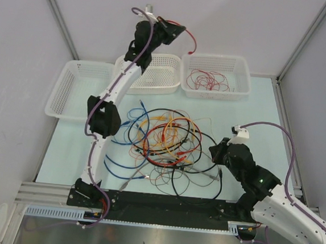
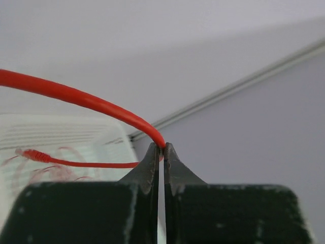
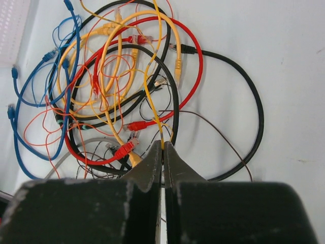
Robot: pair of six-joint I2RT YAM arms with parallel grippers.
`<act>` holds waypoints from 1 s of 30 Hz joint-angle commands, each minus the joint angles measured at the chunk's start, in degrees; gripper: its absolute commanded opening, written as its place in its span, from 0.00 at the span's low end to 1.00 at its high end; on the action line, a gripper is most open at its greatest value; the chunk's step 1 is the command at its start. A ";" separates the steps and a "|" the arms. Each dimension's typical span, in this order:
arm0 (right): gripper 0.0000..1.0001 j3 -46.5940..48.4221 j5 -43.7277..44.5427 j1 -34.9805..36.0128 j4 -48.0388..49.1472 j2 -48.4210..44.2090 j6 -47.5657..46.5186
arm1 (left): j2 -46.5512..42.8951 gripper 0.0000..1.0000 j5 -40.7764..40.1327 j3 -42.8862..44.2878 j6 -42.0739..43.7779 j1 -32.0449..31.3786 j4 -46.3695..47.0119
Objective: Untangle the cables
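At desk centre: cables (image 1: 161, 142), one heap, lying in crossing loops of black, blue, yellow, red, orange and grey on the desk (image 1: 255, 113), with plug ends showing among them. The heap is sitting tangled, nothing yet laid out singly on the surface.

Item, left hand (image 2: 161, 150): raised high at the back, above the baskets, fingers pressing together on a red cable (image 2: 76, 96). That cable is arching away from the tips and hanging toward the right basket (image 1: 215, 75).

Item, right hand (image 3: 163, 147): low at the right edge of the heap, fingers together, and looking to be pinching a thin yellow cable (image 3: 152, 101) that is running up into the tangle.

Item, right basket: holding a small coil of thin red wires (image 1: 208, 80).

Item, middle basket (image 1: 156, 73) and left basket (image 1: 74, 88): no cables showing in either.

Progress, as judged: early. Some red is lying sorted in one basket and one more red piece is heading there. Nearly all the cables are waiting to be separated, the black, blue and yellow loops overlapping most.
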 commanded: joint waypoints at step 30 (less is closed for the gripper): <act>0.00 -0.60 3.48 0.08 -4.46 -6.59 1.71 | 1.34 0.99 -6.35 6.86 6.15 -12.15 11.23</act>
